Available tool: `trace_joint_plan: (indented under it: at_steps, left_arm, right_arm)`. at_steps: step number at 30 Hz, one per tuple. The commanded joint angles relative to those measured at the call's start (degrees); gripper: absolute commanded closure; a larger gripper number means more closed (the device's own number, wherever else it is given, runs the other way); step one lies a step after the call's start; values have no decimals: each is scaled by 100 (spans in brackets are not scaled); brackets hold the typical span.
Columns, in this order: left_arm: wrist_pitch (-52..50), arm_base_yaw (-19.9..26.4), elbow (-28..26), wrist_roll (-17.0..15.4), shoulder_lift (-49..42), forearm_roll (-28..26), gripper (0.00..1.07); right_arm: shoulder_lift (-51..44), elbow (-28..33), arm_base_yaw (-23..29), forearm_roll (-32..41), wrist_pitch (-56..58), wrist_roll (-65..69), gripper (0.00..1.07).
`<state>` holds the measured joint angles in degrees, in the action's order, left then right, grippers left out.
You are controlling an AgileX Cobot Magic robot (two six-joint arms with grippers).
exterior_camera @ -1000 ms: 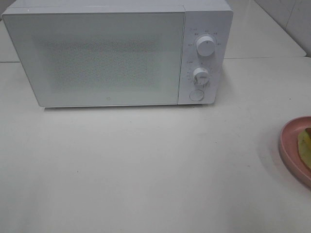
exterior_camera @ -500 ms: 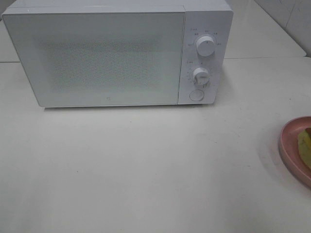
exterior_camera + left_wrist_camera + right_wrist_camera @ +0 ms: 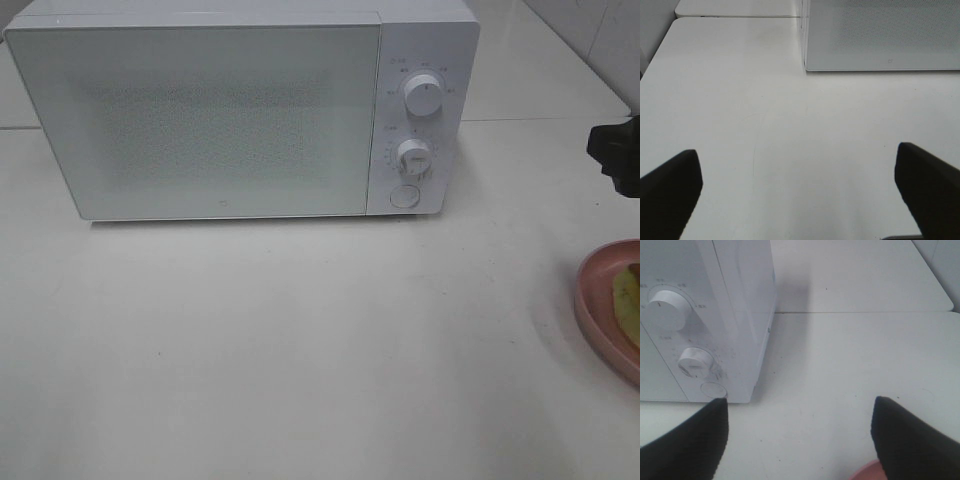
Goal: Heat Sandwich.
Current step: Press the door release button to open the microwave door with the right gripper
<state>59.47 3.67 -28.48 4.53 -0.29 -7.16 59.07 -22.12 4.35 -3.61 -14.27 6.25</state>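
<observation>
The white microwave (image 3: 240, 110) stands at the back of the table with its door shut. At the right edge of the exterior high view, the sandwich (image 3: 628, 302) shows only as a yellow-green sliver on the pink plate (image 3: 597, 300), cut off by the frame. A black part of my right arm (image 3: 618, 155) pokes in above the plate. In the right wrist view, my right gripper (image 3: 800, 440) is open and empty, facing the microwave's dial side (image 3: 695, 360), with the plate's rim (image 3: 867, 474) just below. My left gripper (image 3: 797, 195) is open over bare table, near the microwave's front left corner (image 3: 807, 65).
Two dials (image 3: 424, 95) and a round button (image 3: 404, 195) sit on the microwave's right panel. The white table (image 3: 300, 340) stretches in front of the microwave. A seam (image 3: 860, 313) joins a second tabletop behind, and a tiled wall (image 3: 600, 30) stands at the far right.
A black part of my right arm has come into the exterior high view at the right edge, above the plate. The microwave, plate and sandwich have not moved.
</observation>
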Motion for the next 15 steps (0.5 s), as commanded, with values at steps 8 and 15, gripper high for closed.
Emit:
trace_joint_plan:
  at_steps: [8, 15]
  left_arm:
    - [-57, -23, 23, -6, -149, -52, 6]
    - [-57, -23, 23, -6, -149, -52, 6]
  right_arm:
    - [636, 556, 951, 1192, -1896, -1146, 31]
    - [1278, 785, 1684, 2412, -2905, -1707, 31]
